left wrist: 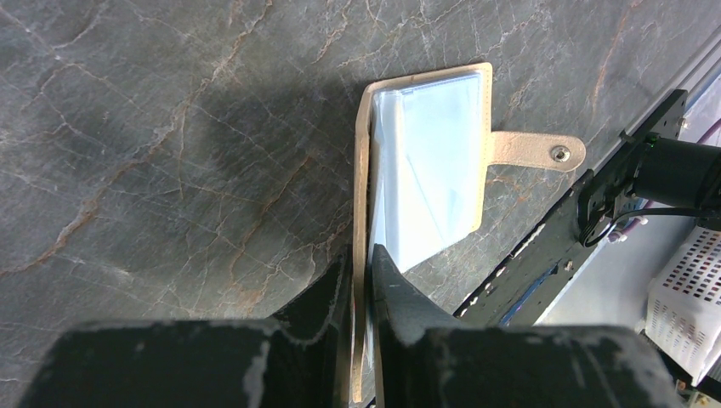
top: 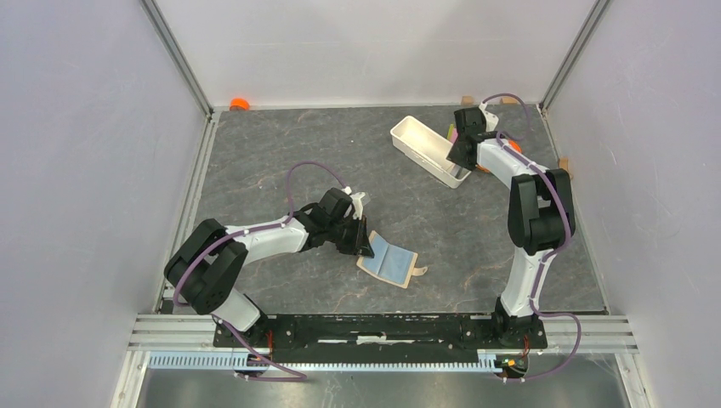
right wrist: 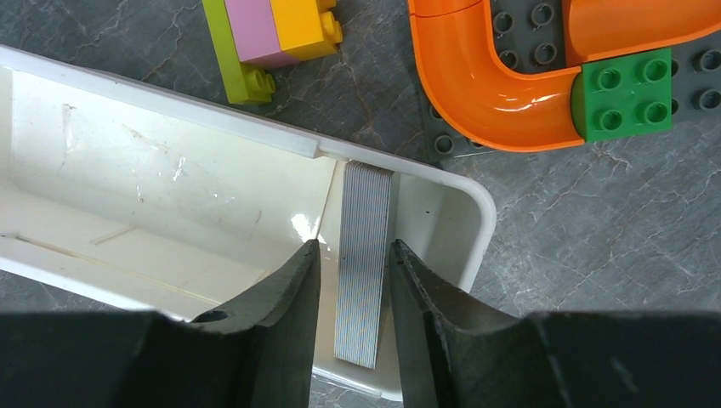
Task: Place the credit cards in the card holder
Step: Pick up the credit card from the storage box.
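The card holder (top: 393, 262) lies open, pale blue lining up, near the middle of the grey table (top: 281, 144). The left gripper (top: 364, 242) is clamped on its tan left edge, and its snap tab (left wrist: 536, 151) points right. At far right, the right gripper (right wrist: 353, 251) has its fingers parted on either side of a stack of credit cards seen edge-on. The stack stands in the right end of the white tray (right wrist: 170, 170), with toy bricks (right wrist: 263, 42) just beyond.

A dark grey marble-veined bench (top: 281, 144) sits enclosed by plain pale lilac-grey wall panels (top: 76, 127), joined at the back corners by aluminium posts (top: 176, 55); light is soft, even.
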Available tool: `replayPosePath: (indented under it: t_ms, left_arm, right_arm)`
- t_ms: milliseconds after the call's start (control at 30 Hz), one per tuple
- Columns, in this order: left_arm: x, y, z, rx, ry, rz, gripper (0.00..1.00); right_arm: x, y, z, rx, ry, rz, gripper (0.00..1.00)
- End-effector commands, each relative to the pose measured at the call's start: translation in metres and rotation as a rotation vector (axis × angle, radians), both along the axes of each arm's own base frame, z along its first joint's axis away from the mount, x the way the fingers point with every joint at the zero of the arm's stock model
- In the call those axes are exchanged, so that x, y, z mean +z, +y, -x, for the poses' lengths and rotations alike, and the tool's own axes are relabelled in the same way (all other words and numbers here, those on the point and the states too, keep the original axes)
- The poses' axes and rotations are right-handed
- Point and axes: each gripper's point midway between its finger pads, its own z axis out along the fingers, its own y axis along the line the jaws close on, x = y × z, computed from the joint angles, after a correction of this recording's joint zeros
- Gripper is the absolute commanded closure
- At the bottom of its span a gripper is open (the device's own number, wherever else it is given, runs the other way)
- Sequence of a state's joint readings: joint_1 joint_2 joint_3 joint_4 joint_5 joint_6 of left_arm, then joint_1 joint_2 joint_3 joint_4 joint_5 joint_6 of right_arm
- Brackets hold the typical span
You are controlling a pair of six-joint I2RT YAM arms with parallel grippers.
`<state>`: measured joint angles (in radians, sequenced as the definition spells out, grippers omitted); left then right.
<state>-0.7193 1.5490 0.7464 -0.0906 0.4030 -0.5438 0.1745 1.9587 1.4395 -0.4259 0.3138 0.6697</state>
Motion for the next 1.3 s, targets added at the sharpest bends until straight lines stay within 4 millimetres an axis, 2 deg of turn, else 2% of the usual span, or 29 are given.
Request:
replayPosePath:
  t_ms: [0,233,467,767,1267]
  left_arm:
    - [0.013,-0.007,-0.002,-0.003,-0.013,0.053,0.84]
    - [0.013,-0.007,-0.002,-0.005,-0.011,0.053,0.84]
    - [0.014,-0.006,-0.002,-0.003,-0.015,0.051,0.84]
    - [0.014,-0.006,-0.003,-0.004,-0.017,0.052,0.84]
    - [0.015,-0.006,-0.002,-0.007,-0.016,0.054,0.84]
  right_arm:
    - [0.021,0.000,-0.006,-0.016,-0.062,-0.019,0.58]
    - [0.006,-0.001,0.001,-0.019,-0.032,-0.016,0.48]
    - [-0.007,0.003,0.001,-0.009,-0.011,-0.027,0.44]
    - [0.023,0.007,-0.015,-0.003,-0.101,-0.052,0.43]
    - [0.044,0.011,-0.019,-0.003,-0.162,-0.083,0.47]
